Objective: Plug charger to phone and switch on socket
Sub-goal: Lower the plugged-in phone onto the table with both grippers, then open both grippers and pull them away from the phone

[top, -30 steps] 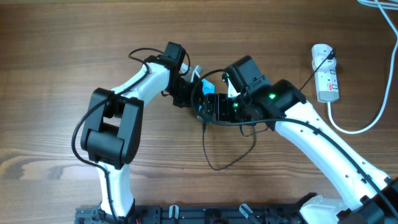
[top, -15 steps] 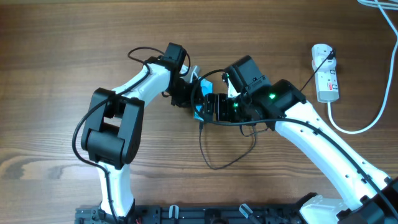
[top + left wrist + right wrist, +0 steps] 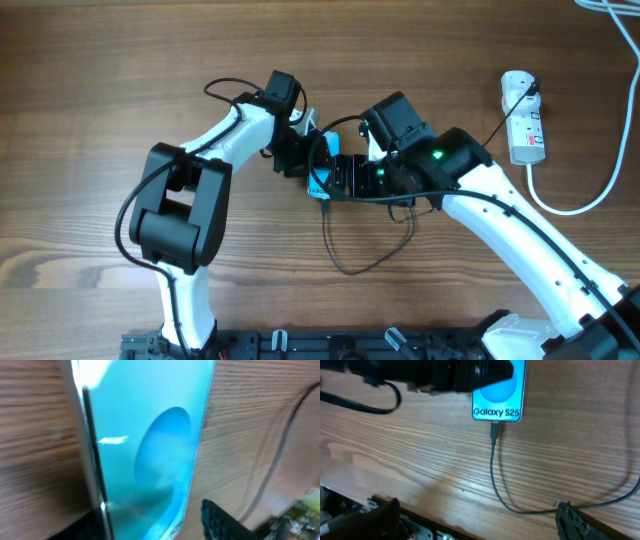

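The phone [image 3: 320,183] lies on the wood table with its teal screen lit; a white "Galaxy S25" strip marks its near end [image 3: 498,412]. The charger's plug tip [image 3: 494,430] sits in that end, and its thin black cable [image 3: 345,262] loops toward the front. My left gripper [image 3: 305,160] straddles the phone [image 3: 150,435] and is open, with a gap on the right-finger side. My right gripper [image 3: 475,525] hovers wide open above the cable [image 3: 492,470], holding nothing. The white socket [image 3: 526,125] lies far right, away from both grippers.
A thick white cord [image 3: 590,200] curves from the socket toward the table's right edge. The black cable runs from the socket's adapter [image 3: 516,82] back toward my right arm. A black rail [image 3: 300,345] lines the front edge.
My left gripper's jaws have spread apart, letting go of the phone. The phone's teal end has shifted a little toward the front. The right gripper stays wide open.
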